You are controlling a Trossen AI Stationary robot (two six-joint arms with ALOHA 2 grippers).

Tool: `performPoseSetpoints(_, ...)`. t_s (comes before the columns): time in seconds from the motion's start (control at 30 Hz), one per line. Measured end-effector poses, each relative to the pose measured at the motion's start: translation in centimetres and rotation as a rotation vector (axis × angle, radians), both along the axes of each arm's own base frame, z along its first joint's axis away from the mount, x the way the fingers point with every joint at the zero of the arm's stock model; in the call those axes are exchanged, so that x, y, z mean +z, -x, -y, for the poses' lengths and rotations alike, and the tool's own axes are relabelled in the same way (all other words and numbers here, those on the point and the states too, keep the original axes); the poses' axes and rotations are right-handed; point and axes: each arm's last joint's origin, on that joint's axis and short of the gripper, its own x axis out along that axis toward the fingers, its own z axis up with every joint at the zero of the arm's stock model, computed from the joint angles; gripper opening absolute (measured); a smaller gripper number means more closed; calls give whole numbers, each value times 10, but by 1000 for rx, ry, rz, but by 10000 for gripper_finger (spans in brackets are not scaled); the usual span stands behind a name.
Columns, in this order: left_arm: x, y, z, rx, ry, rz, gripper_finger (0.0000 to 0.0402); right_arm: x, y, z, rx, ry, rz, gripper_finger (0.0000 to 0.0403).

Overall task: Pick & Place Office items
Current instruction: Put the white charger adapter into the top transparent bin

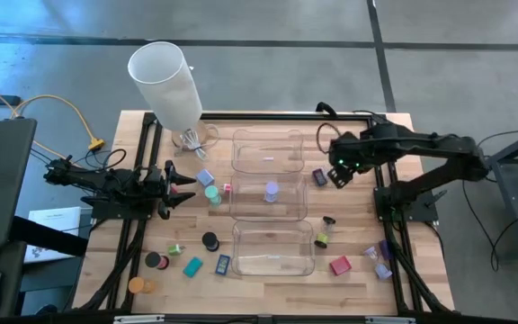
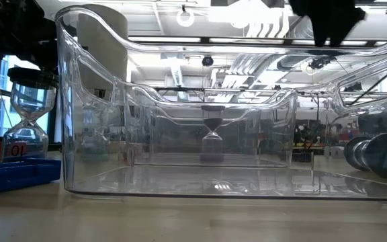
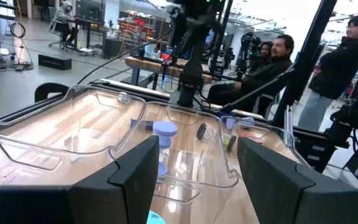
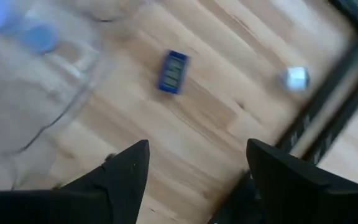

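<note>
High view: right gripper [image 1: 338, 175] hangs jaws apart, empty, over a blue flat rectangle [image 1: 319, 177] at 3 o'clock of the middle clear tray [image 1: 302, 202]. Left gripper [image 1: 183, 184], also apart and empty, sits at 9 o'clock, near the teal cylinder [image 1: 212, 193].

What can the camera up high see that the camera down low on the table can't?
Only the high view shows both arms, the left claw and right claw, both open and empty, and small pieces like the red block and orange disc.

Only the low view shows the room's ceiling behind and an hourglass on a blue block.

Both show the clear trays and the little lilac hourglass inside the middle one.
</note>
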Motion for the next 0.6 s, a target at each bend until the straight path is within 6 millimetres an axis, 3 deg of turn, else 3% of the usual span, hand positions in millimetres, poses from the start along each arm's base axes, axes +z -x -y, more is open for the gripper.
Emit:
performPoseSetpoints(0.13, 0, 0, -1, 23, -3, 3, 212, -21, 11, 22, -277, -16, -30, 258)
performPoseSetpoints(0.3, 2, 0, -2, 62, -26, 15, 212, -40, 24, 57, -483, -50, -79, 258)
performPoseSetpoints(0.6, 2, 0, -2, 68, -25, 15, 212, -71, 45, 114, -625, -123, 35, 258)
